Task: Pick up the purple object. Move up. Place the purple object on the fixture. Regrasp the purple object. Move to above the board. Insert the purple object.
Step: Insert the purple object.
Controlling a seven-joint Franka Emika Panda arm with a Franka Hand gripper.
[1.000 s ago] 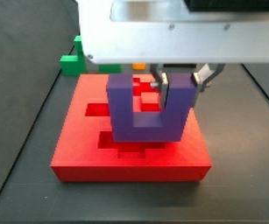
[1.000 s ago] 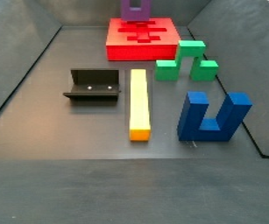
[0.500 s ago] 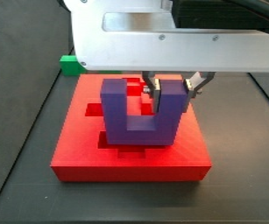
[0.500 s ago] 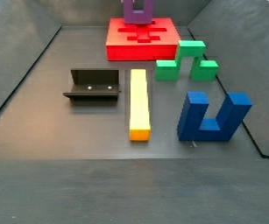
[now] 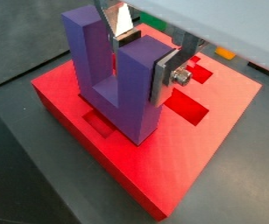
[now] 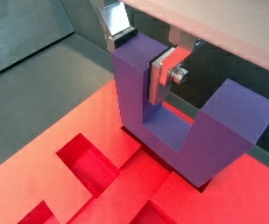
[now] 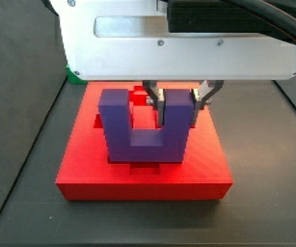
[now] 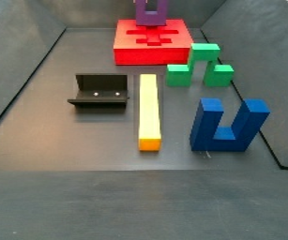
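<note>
I have the purple object (image 7: 144, 125) standing prongs-up on the board (image 7: 86, 164), its base in or just over the cross-shaped recess near the board's near edge; I cannot tell from these views whether it is fully seated. Its long axis runs across the board in a side view, parallel to the near edge. The hand (image 5: 143, 52) hangs directly above and is clamped on one prong, a silver finger (image 6: 162, 74) flat against that prong's inner face and the other on its outer face. In my judgement the coming move is straight down, so the base must stay square to the recess. The fixture (image 8: 101, 93) sits well apart on the floor, empty.
</note>
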